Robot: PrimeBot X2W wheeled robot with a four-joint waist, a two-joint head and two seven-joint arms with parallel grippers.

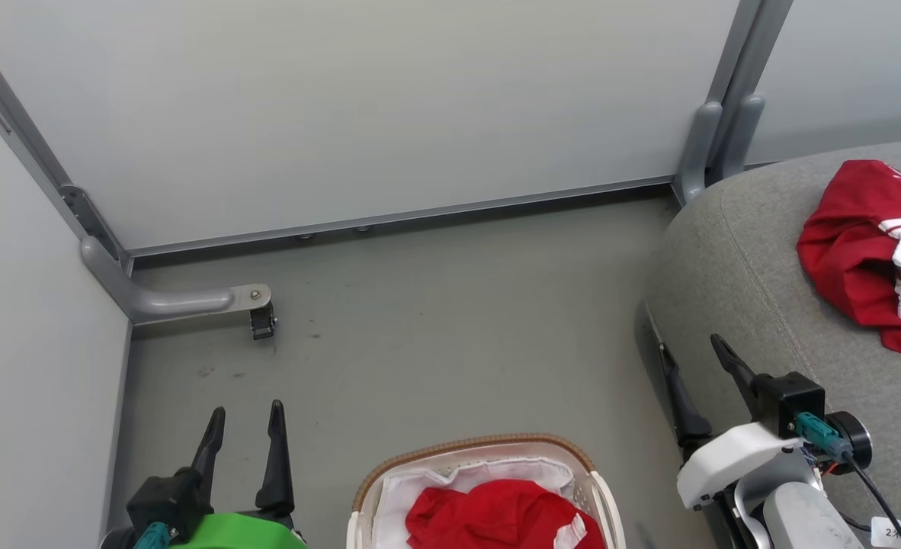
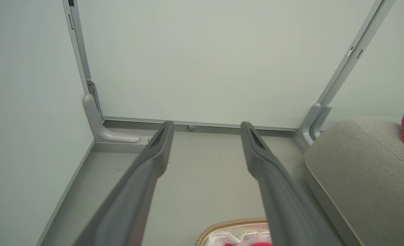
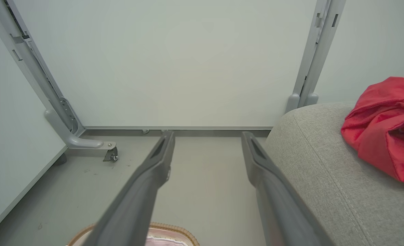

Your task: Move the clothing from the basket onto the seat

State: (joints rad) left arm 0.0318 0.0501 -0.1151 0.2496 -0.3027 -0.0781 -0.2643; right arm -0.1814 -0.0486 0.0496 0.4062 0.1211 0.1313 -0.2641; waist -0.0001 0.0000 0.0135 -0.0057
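Note:
One red garment with white trim [image 1: 870, 255] lies crumpled on the grey seat [image 1: 732, 267] at the right, and shows too in the right wrist view [image 3: 386, 133]. A second red garment [image 1: 496, 515] sits in the white basket [image 1: 481, 448] with the brown rim at the bottom middle. My left gripper [image 1: 246, 419] stands open over the floor, left of the basket. My right gripper [image 1: 687, 358] hangs open by the seat's front edge, right of the basket. Nothing is between either pair of fingers [image 2: 260, 153] [image 3: 161, 153].
Pale partition panels close off the back and left. A grey panel foot with a caster [image 1: 261, 320] juts onto the floor at the left, and a grey post [image 1: 713, 130] stands behind the seat's corner. Bare grey floor lies beyond the basket.

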